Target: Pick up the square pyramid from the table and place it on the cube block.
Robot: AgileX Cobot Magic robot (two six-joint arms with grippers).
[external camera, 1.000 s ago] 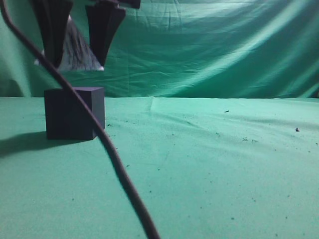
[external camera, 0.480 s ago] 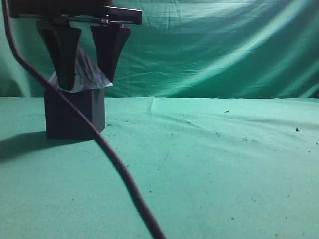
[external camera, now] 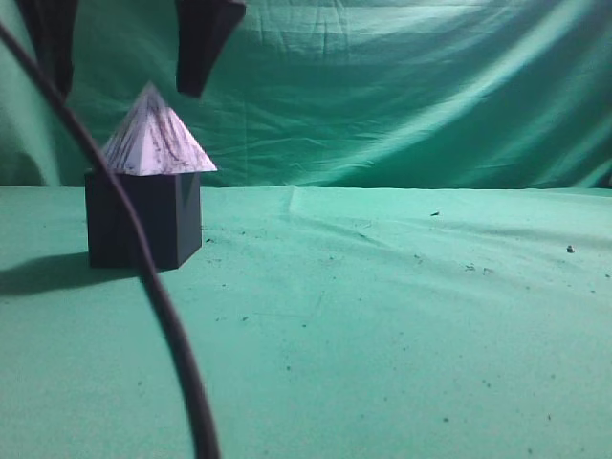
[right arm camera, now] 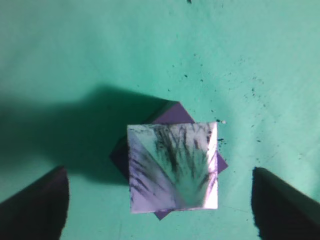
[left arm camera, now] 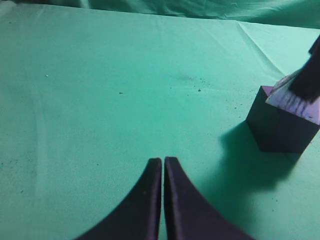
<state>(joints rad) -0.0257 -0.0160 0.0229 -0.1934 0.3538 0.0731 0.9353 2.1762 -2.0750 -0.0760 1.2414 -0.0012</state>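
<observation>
On top of the cube block [external camera: 143,218] the square pyramid [external camera: 156,137] sits upright, its base twisted out of line with the cube's faces. Both stand at about 9 o'clock on the table [external camera: 402,325]. The right gripper [right arm camera: 160,207] hangs above them, jaws spread wide and clear of the pyramid. The left gripper [left arm camera: 163,167] is clenched on nothing, the stack at its 2 o'clock. A dark cable [external camera: 143,277], probably the arm's, crosses the near foreground.
</observation>
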